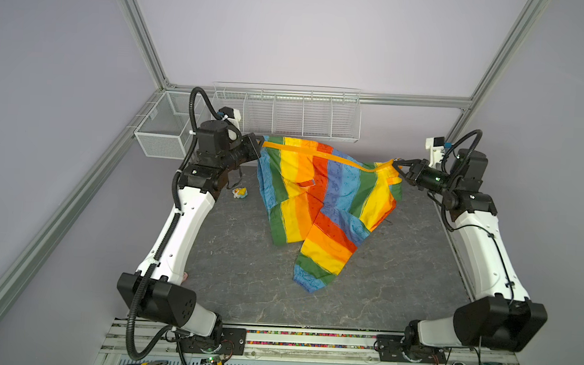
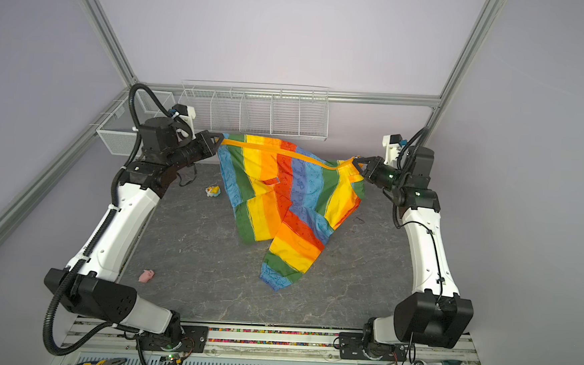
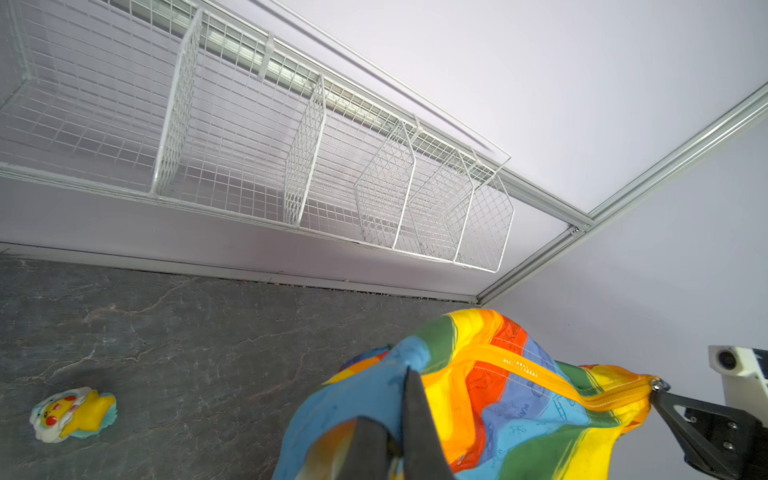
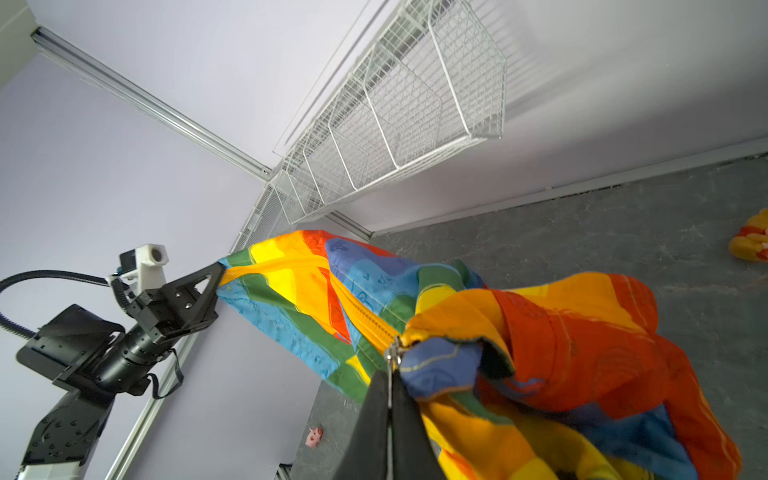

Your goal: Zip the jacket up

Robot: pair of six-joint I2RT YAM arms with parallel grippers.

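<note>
While the left gripper [image 1: 259, 142] clamps one end of the jacket [image 1: 320, 206], the right gripper [image 1: 396, 163] pinches the zipper pull [image 4: 391, 352], stretching the zipper [image 1: 320, 155] taut below the wire shelf [image 1: 287, 115], probably so the slider glides.

Jacket [image 1: 321, 199] rainbow-striped, orange-yellow zipper band [image 1: 320, 155]; blue stripes [image 1: 347, 188] perhaps doodle-printed; table [image 1: 381, 282] grey marbled; toy [image 2: 146, 275] pink

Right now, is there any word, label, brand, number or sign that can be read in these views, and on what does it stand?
No text reads clearly in any view.
jacket: small dark printed marks on the blue stripes, too blurred to read.
wire baskets: no label shows.
</note>
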